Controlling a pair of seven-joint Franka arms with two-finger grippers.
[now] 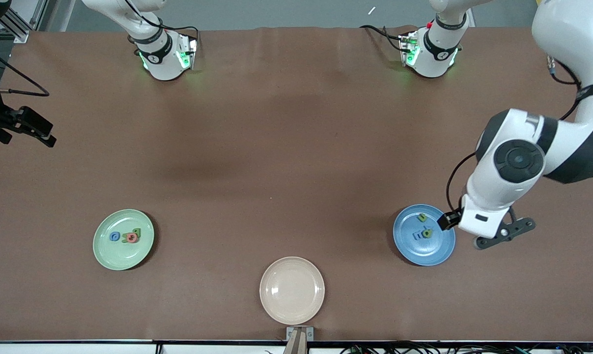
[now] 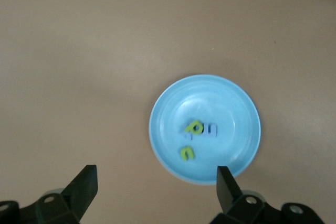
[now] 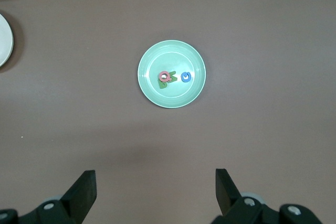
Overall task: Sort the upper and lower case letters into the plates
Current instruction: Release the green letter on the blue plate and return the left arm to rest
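The pale green plate (image 1: 123,255) lies toward the right arm's end of the table and holds three letters: a blue one (image 1: 115,236), a red one (image 1: 132,238) and a green one (image 1: 137,231). It also shows in the right wrist view (image 3: 171,95). The blue plate (image 1: 424,253) lies toward the left arm's end and holds two green letters (image 1: 422,217) and a blue one (image 1: 417,235). It also shows in the left wrist view (image 2: 231,108). My left gripper (image 1: 454,221) (image 2: 156,177) hangs open and empty, high beside the blue plate's rim. My right gripper (image 1: 31,129) (image 3: 156,179) is open and empty, high over bare table.
A cream-beige plate (image 1: 292,290) with nothing in it lies near the table's front edge, between the two other plates; its rim shows in the right wrist view (image 3: 5,40). The two arm bases (image 1: 163,54) (image 1: 431,49) stand along the table's back edge.
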